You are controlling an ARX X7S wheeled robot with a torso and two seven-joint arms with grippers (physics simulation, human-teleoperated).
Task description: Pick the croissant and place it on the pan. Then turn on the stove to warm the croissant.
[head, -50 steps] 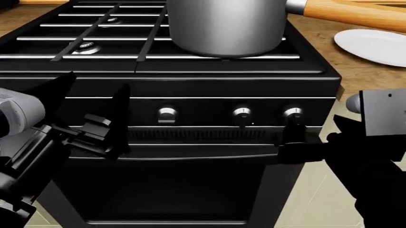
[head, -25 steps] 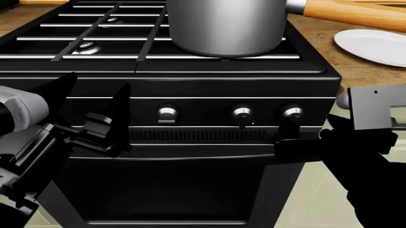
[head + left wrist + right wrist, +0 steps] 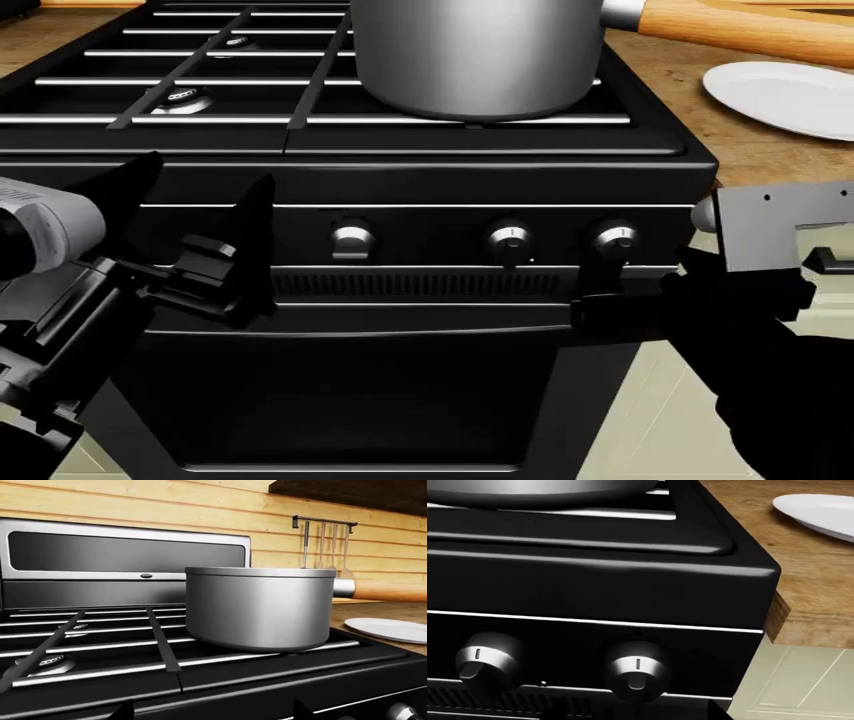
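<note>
The deep grey metal saucepan with its long light wooden handle stands on the grates of the large black gas stove, and the croissant cannot be seen in any view, the pan's inside being hidden. The right gripper hangs just under the rightmost silver knob; whether its fingers are apart or together I cannot tell. The left gripper, fingers spread apart and holding nothing, hovers before the stove front, while a flat round white plate lies on the wooden surface beside the stove.
</note>
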